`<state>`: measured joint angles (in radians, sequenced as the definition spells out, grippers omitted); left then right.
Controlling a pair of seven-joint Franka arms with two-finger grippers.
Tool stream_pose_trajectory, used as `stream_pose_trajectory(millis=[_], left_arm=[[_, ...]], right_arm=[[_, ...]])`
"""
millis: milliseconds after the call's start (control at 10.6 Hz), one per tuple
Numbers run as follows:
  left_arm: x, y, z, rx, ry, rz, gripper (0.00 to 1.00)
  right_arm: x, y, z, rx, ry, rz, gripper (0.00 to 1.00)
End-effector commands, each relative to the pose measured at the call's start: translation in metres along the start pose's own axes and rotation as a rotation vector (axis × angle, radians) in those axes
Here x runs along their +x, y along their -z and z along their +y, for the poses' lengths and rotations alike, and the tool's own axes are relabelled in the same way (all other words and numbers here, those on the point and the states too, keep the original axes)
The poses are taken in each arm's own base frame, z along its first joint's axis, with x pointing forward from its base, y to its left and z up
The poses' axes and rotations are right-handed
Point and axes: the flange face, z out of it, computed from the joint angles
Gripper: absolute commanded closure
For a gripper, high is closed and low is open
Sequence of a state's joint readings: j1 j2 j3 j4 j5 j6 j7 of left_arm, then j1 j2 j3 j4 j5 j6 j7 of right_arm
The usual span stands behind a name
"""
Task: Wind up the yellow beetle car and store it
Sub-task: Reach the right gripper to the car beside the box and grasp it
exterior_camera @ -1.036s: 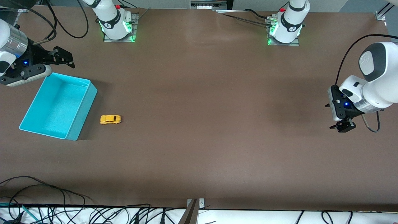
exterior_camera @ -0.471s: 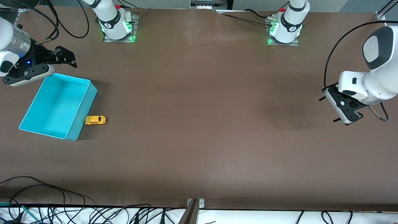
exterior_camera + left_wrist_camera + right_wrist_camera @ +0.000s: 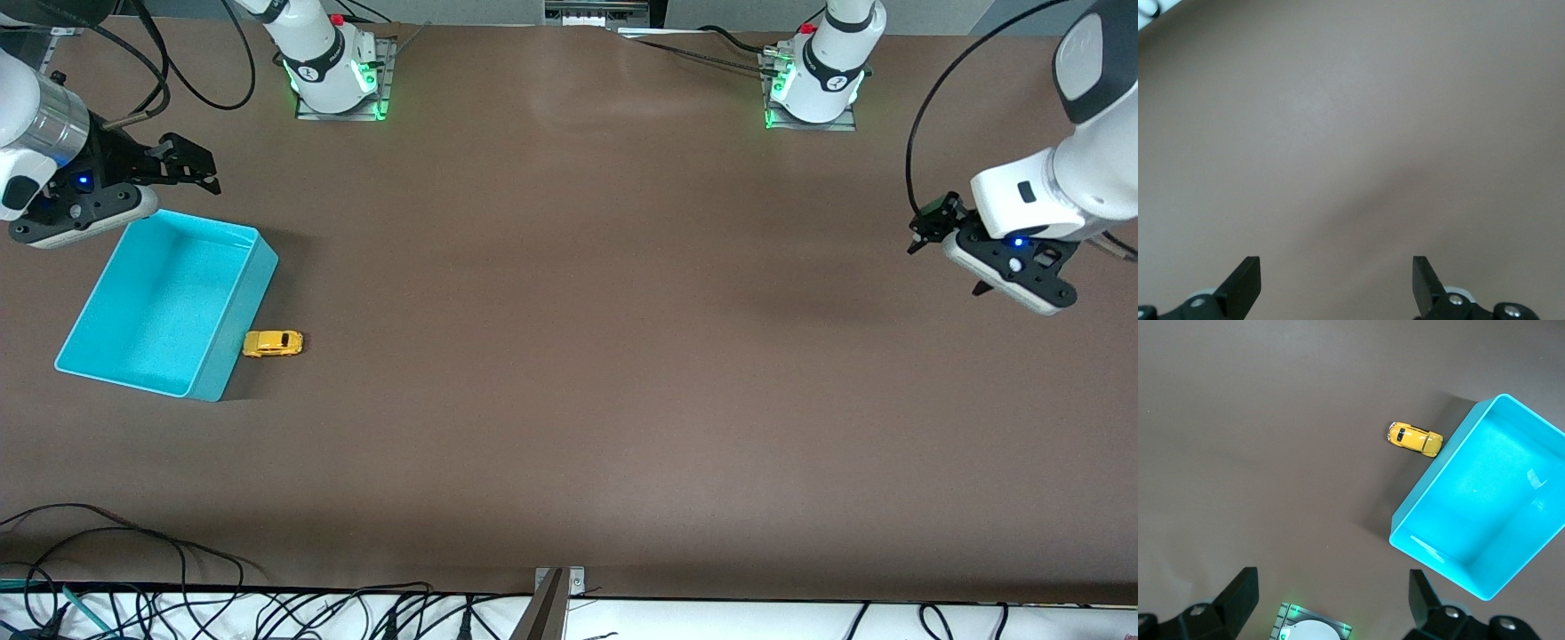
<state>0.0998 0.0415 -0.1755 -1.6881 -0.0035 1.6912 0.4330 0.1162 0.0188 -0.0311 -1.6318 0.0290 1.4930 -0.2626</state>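
No legible text — none anywhere

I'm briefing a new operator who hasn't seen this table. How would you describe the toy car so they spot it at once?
Find the turquoise bin at the right arm's end of the brown table. Against the outside of its wall, toward the left arm's end, sits the yellow beetle car on the tabletop. It is tiny, rounded, with dark windows, and the only yellow thing there.
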Motion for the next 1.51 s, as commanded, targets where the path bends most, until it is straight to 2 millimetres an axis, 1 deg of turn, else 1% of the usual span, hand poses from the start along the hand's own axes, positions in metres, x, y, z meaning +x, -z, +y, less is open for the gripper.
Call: stream_pose_trajectory(millis=[0,94,282,377,471,565,659,847,942,1036,1130,1224,1318,1412], left_arm=[[-0.015,0.032,0.018,0.002,0.171,-0.003,0.00],[-0.014,0.049,0.018,-0.007,0.201,-0.002,0.00],[-0.016,0.067,0.019,-0.011,0.257,-0.010,0.00],[-0.019,0.072,0.021,-0.018,0.292,-0.023,0.00],[-0.021,0.074,0.022,-0.021,0.314,-0.036,0.00],[-0.022,0.072,0.023,-0.025,0.334,-0.051,0.00],[-0.020,0.072,0.028,-0.026,0.348,-0.060,0.00],[-0.018,0.073,0.034,-0.048,0.393,-0.057,0.00],[-0.018,0.071,0.033,-0.055,0.401,-0.062,0.00],[-0.020,0.069,0.029,-0.054,0.410,-0.067,0.00],[-0.026,0.070,0.025,-0.045,0.418,-0.087,0.00],[-0.026,0.068,0.024,-0.043,0.417,-0.099,0.00],[-0.028,0.071,0.021,-0.030,0.422,-0.095,0.00],[-0.028,0.071,0.022,-0.028,0.420,-0.096,0.00]], right_arm=[[0.014,-0.018,0.006,0.008,-0.008,-0.001,0.00],[0.017,-0.029,0.009,0.004,-0.007,0.020,0.00],[0.017,-0.064,0.012,0.001,0.031,0.032,0.00],[0.019,-0.083,0.016,-0.003,0.075,0.043,0.00],[0.019,-0.099,0.019,-0.006,0.089,0.052,0.00],[0.016,-0.109,0.020,-0.017,0.080,0.069,0.00],[0.015,-0.125,0.020,-0.027,0.080,0.082,0.00],[0.004,-0.165,0.040,-0.019,0.055,0.069,0.00],[0.000,-0.182,0.041,-0.020,0.078,0.069,0.00],[-0.001,-0.196,0.040,-0.026,0.197,0.070,0.00],[-0.001,-0.206,0.043,-0.042,0.306,0.087,0.00],[-0.003,-0.218,0.049,-0.046,0.350,0.091,0.00],[-0.004,-0.228,0.051,-0.045,0.375,0.085,0.00],[-0.003,-0.238,0.054,-0.052,0.437,0.086,0.00]])
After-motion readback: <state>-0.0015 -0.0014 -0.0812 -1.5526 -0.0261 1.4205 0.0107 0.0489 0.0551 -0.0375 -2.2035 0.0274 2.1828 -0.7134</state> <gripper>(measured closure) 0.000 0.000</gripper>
